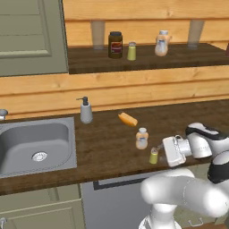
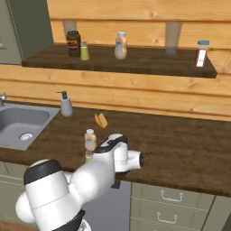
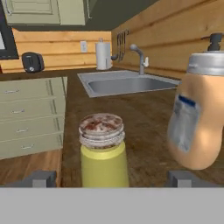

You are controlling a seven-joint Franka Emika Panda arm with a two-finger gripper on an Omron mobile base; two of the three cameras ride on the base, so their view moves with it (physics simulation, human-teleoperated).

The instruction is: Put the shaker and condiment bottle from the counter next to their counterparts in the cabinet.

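Our tool (image 3: 109, 178), jaws wide apart, has the upright shaker (image 3: 103, 151) dead ahead at twelve o'clock; condiment bottle (image 3: 199, 118) at two o'clock

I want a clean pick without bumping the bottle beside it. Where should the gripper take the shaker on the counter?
Grip the shaker on its yellow-green body below the cap, coming in level along the counter toward the sink; it stands upright between the open fingers, with the condiment bottle close beside it.
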